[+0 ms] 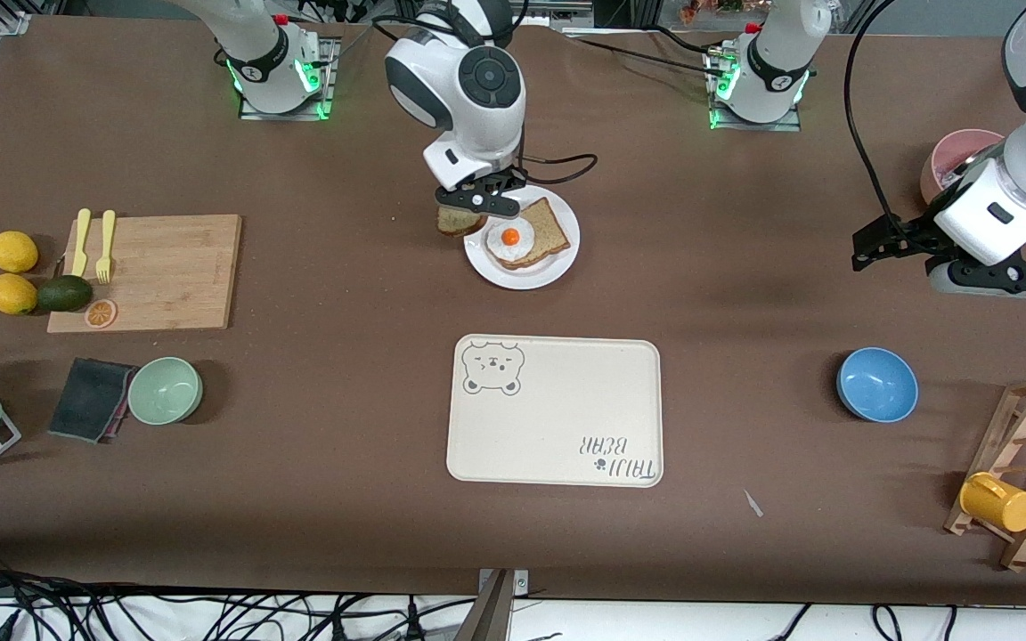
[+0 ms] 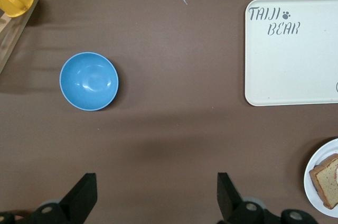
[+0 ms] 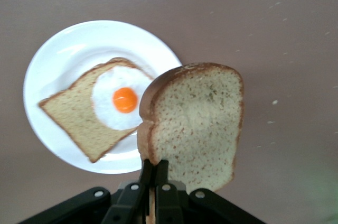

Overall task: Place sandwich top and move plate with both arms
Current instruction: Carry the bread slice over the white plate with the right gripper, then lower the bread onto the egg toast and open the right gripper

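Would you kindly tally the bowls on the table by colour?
Blue bowl: 1
Green bowl: 1
Pink bowl: 1, partly hidden by the left arm
Total: 3

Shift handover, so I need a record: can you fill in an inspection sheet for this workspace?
Surface: brown table, small pale scrap.
Job's things: plain brown bread slice held over round white plate's edge; egg-topped slice on plate.
Clutter: cream bear tray, blue bowl, green bowl, wooden board, lemons, yellow mug.
Grippers: right gripper shut on slice; left gripper open above bare table, waiting.
Cables: black, along table edges.
Surroundings: equipment and metal frame parts beyond table's back edge.
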Controlling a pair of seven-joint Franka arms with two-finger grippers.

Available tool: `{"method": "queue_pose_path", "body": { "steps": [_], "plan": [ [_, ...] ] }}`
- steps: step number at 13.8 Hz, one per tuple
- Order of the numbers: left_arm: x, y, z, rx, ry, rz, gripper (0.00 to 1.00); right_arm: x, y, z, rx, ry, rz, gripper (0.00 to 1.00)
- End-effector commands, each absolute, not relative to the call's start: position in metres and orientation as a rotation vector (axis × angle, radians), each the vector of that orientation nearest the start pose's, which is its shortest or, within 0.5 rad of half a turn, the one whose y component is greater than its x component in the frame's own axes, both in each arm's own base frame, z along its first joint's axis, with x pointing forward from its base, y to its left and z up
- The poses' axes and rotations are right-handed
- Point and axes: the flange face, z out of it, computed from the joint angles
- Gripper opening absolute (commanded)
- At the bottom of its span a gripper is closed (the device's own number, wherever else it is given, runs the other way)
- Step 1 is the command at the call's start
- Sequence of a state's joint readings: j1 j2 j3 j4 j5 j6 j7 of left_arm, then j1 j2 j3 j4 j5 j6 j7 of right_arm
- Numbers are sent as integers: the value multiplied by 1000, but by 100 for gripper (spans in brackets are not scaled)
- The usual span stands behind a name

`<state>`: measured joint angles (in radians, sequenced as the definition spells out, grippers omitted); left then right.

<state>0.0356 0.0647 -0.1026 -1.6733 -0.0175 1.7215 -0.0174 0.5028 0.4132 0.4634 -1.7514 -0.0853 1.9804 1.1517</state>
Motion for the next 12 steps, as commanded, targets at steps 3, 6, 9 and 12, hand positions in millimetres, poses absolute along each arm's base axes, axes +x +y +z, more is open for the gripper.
{"method": "queue_pose_path", "body": {
  "steps": [3, 6, 9, 12],
  "plan": [
    [583, -40, 557, -3148, 77, 17, 100, 381, 543, 311, -3127, 313, 237, 0],
    [583, -41, 557, -3148, 77, 17, 100, 377, 550, 297, -3146, 327, 203, 0],
    [583, -40, 557, -3148, 74, 14, 100, 378, 549, 286, -3154, 321, 205, 0],
    [583, -41, 557, -3148, 77, 17, 100, 381, 549, 273, -3159, 319, 203, 0]
  ]
}}
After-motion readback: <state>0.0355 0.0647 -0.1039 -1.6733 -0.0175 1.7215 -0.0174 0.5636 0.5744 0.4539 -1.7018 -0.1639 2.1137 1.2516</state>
